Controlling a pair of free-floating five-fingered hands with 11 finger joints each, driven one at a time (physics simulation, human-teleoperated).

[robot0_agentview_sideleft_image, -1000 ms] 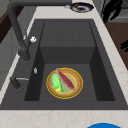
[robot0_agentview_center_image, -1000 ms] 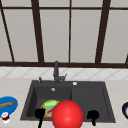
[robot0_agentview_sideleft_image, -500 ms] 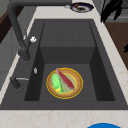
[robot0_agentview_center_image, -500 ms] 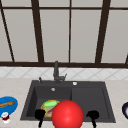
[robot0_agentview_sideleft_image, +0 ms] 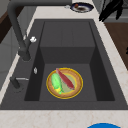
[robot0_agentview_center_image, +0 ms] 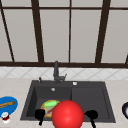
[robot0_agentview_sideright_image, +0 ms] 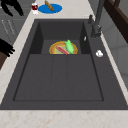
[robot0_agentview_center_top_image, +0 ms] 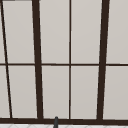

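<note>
A yellow-rimmed plate lies in the left basin of the dark sink, carrying a green item and a red strip. The plate also shows in the right side view. A large red ball hangs in front of the sink's front edge, between my two hands. My left hand floats open just left of the ball, near the plate's edge. My right hand floats open to the ball's right. In the right side view the left hand and the right hand hover off the counter's front, fingers spread, holding nothing.
A black faucet stands behind the sink. On the left counter sit a blue plate with a brown stick and a small red and white jar. A dark plate rests on the right counter. A window fills the wall.
</note>
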